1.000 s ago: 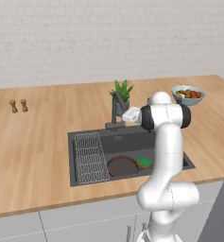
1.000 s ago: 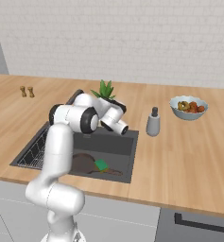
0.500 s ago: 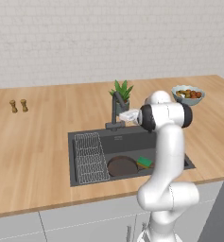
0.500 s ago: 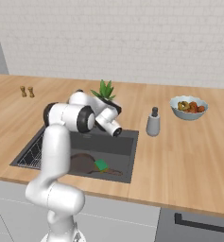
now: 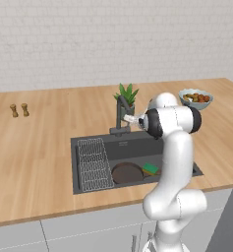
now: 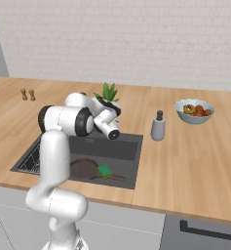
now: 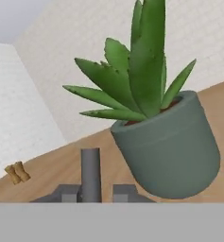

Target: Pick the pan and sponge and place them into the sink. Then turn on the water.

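With the pan (image 5: 126, 173) and sponge (image 5: 150, 168) already lying in the sink (image 5: 137, 146), the gripper (image 5: 131, 118), spread unclear, hangs at the faucet's (image 5: 121, 114) three o'clock, seemingly to start the water.

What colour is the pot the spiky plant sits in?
The plant pot is a dull grey-green, clearest in the hand view.
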